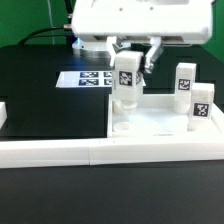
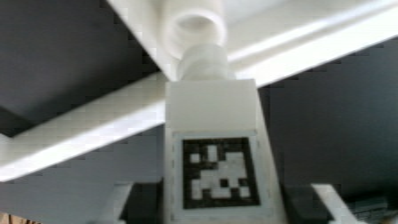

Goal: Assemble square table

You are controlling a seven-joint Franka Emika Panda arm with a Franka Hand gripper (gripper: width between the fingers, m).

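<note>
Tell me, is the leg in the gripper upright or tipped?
Upright. In the exterior view the leg stands vertical in the gripper, its lower end at a corner of the square tabletop. Whether it is seated there, I cannot tell.

— What's my bench [image 1: 40,85] carrying?
— It's black. I see the marker board [image 1: 85,79] far back, white border bars [image 1: 60,151] along the front, and the square tabletop [image 1: 150,118] flat against them.

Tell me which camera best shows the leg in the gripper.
The wrist view: the leg fills it, tag sharp. The exterior view shows the same leg small but whole, upright over the tabletop.
</note>
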